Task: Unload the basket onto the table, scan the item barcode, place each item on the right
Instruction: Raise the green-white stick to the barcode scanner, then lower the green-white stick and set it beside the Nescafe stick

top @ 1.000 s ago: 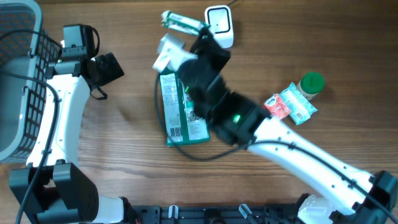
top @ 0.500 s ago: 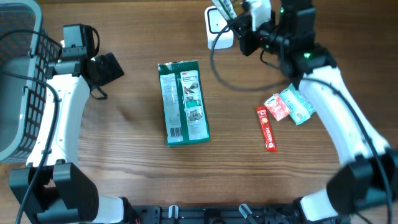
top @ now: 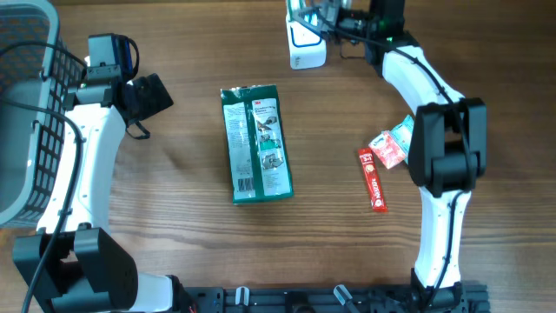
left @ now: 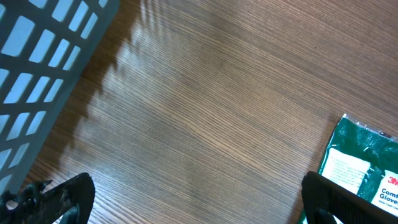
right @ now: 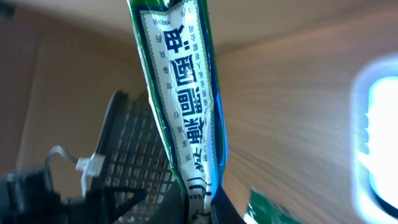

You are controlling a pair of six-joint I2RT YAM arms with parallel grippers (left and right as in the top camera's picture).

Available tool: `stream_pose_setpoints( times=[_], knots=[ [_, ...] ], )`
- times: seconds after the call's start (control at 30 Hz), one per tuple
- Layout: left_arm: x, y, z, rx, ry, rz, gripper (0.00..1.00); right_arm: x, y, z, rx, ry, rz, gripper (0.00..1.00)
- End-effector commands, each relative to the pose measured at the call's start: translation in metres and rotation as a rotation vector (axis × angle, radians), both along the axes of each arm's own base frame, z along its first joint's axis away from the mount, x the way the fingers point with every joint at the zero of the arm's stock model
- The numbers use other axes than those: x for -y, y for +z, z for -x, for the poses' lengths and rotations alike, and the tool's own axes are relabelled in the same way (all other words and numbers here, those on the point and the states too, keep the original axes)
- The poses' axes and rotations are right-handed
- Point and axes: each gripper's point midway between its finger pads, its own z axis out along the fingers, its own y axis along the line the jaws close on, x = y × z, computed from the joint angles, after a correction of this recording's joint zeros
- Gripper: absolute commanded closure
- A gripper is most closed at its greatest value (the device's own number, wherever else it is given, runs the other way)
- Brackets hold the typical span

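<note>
**A:** Where is the packet?

**B:** A green-and-white packet is pinched in the closed right gripper. It is held up off the table, just beside the white scanner at the far edge.

**A:** And the left gripper?

**B:** The left gripper hangs with its jaws wide apart, holding nothing, near a grey basket. A green glove packet lies mid-table — a red stick and small sachets lie to its right.

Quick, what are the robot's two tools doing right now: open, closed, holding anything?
Left tool: open, holding nothing.
Right tool: closed on a green-and-white packet.
</note>
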Motion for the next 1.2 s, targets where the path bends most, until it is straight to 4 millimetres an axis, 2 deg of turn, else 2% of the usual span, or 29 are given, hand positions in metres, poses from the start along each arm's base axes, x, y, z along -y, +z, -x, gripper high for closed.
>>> stream_pose_setpoints(
  times=[0.0, 0.13, 0.17, 0.2, 0.27, 0.43, 0.5, 0.6, 0.67, 0.73, 0.83, 0.9, 0.97, 1.03, 1.07, 1.17],
  knots=[
    [-0.004, 0.007, -0.002, 0.016, -0.004, -0.016, 0.0, 0.013, -0.035, -0.004, -0.179, -0.01, -0.051, 0.96],
    [-0.004, 0.007, -0.002, 0.016, -0.004, -0.016, 0.0, 0.014, -0.053, -0.003, -0.197, -0.018, -0.019, 0.96],
    [-0.004, 0.007, -0.002, 0.017, -0.004, -0.016, 0.0, 0.016, -0.06, -0.003, -0.214, -0.031, 0.001, 0.96],
    [-0.004, 0.007, -0.002, 0.016, -0.004, -0.016, 0.0, 0.019, -0.076, -0.001, -0.271, -0.06, 0.044, 0.96],
    [-0.004, 0.007, -0.002, 0.016, -0.004, -0.016, 0.0, 0.021, -0.088, 0.004, -0.284, -0.066, 0.088, 0.96],
    [-0.004, 0.007, -0.002, 0.017, -0.004, -0.016, 0.0, 0.021, -0.093, 0.009, -0.245, -0.037, 0.12, 0.96],
    [-0.004, 0.007, -0.002, 0.016, -0.004, -0.016, 0.0, 0.02, -0.088, 0.009, -0.222, -0.019, 0.102, 0.96],
    [-0.004, 0.007, -0.002, 0.017, -0.004, -0.016, 0.0, 0.018, -0.062, 0.008, -0.151, 0.004, 0.08, 0.96],
    [-0.004, 0.007, -0.002, 0.016, -0.004, -0.016, 0.0, 0.019, -0.021, 0.01, -0.041, 0.001, 0.101, 0.95],
    [-0.004, 0.007, -0.002, 0.017, -0.004, -0.016, 0.0, 0.023, 0.009, 0.016, 0.012, -0.014, 0.144, 0.95],
    [-0.004, 0.007, -0.002, 0.016, -0.004, -0.016, 0.0, 0.034, 0.044, 0.04, 0.075, -0.029, 0.268, 0.96],
    [-0.004, 0.007, -0.002, 0.017, -0.004, -0.016, 0.0, 0.044, 0.065, 0.072, 0.11, -0.001, 0.378, 0.96],
    [-0.004, 0.007, -0.002, 0.016, -0.004, -0.016, 0.0, 0.053, 0.071, 0.104, 0.124, 0.05, 0.472, 0.95],
    [-0.004, 0.007, -0.002, 0.016, -0.004, -0.016, 0.0, 0.068, 0.058, 0.13, 0.069, 0.079, 0.603, 0.95],
    [-0.004, 0.007, -0.002, 0.017, -0.004, -0.016, 0.0, 0.086, 0.038, 0.149, -0.034, 0.091, 0.723, 0.95],
    [-0.004, 0.007, -0.002, 0.017, -0.004, -0.016, 0.0, 0.125, -0.009, 0.19, -0.285, 0.103, 0.961, 0.95]
  ],
)
